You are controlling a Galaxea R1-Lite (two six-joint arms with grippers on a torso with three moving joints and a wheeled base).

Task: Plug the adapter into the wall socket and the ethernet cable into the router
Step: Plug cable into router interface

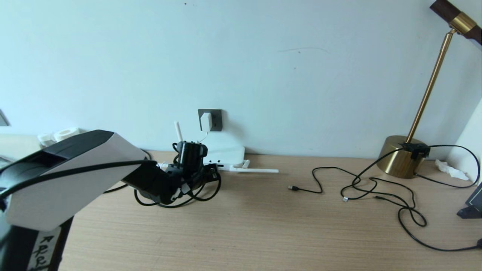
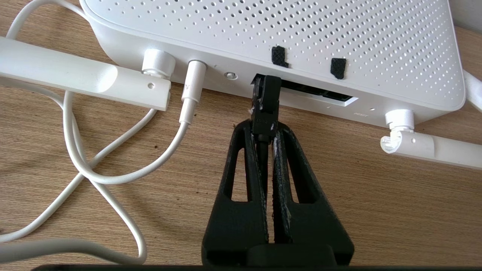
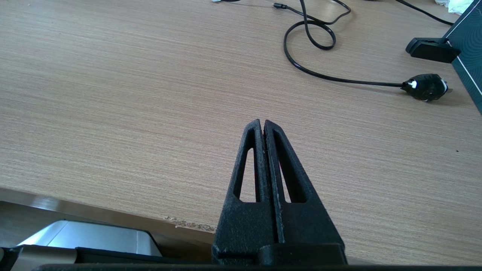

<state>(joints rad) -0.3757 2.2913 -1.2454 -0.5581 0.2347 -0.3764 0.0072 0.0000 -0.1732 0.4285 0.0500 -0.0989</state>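
Note:
The white adapter (image 1: pixel 206 121) sits in the dark grey wall socket (image 1: pixel 215 119), its thin cord hanging down. Below it lies the white router (image 2: pixel 301 37), ports facing me. My left gripper (image 2: pixel 265 130) is shut on the black ethernet cable just behind its plug (image 2: pixel 266 101). The plug's front end is in the mouth of the leftmost dark port; its depth is hidden. The cable's slack loops (image 1: pixel 205 192) on the desk under the arm. My right gripper (image 3: pixel 262 122) is shut and empty over bare desk near the front edge, outside the head view.
A white power cord (image 2: pixel 192 90) is plugged in next to the port, between two folded antennas (image 2: pixel 75 75) (image 2: pixel 433 146). Thin black cables (image 1: pixel 376 188), a brass lamp (image 1: pixel 403 156), crumpled tissue (image 1: pixel 450 169) and a dark stand (image 1: pixel 472 205) fill the right side.

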